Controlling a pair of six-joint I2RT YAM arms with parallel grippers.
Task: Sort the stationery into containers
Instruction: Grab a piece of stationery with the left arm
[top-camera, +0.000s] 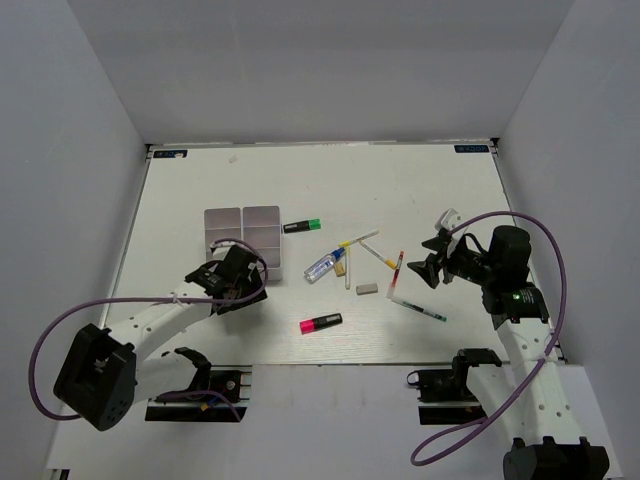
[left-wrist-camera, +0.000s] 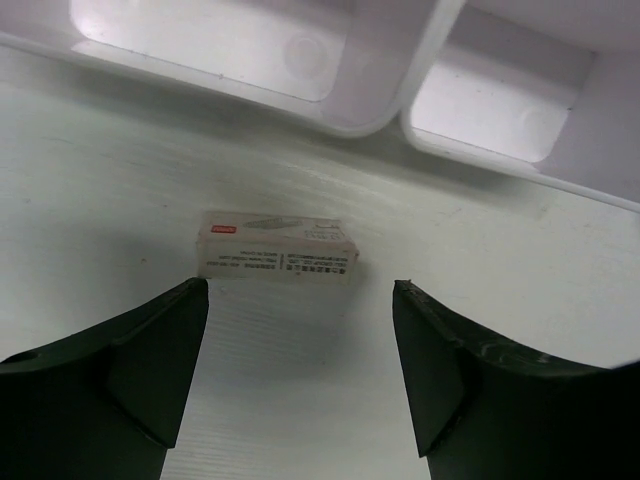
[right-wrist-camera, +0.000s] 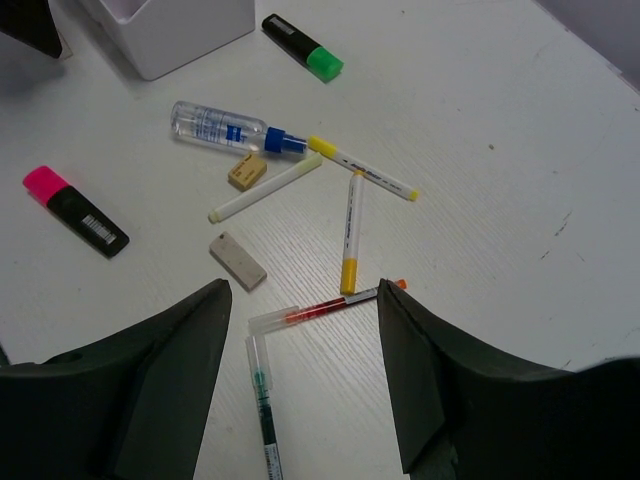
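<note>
The white divided tray (top-camera: 243, 225) stands left of centre; its rim fills the top of the left wrist view (left-wrist-camera: 400, 125). My left gripper (top-camera: 244, 272) is open and empty at the tray's near edge, with a small pale printed box lying just ahead of its jaws (left-wrist-camera: 300, 292). My right gripper (top-camera: 426, 258) is open and empty, hovering over a red pen (right-wrist-camera: 325, 308) and a green pen (right-wrist-camera: 263, 400). Yellow-tipped white pens (right-wrist-camera: 350, 232), the blue-capped tube (right-wrist-camera: 225, 127), two erasers (right-wrist-camera: 238, 261) and the pink (right-wrist-camera: 77, 212) and green (right-wrist-camera: 303, 46) highlighters lie scattered on the table.
The scattered stationery lies in the table's middle, between the two arms: the green highlighter (top-camera: 302, 226), the tube (top-camera: 325, 265), the pink highlighter (top-camera: 321, 323). Grey walls enclose the table on three sides. Purple cables loop beside each arm.
</note>
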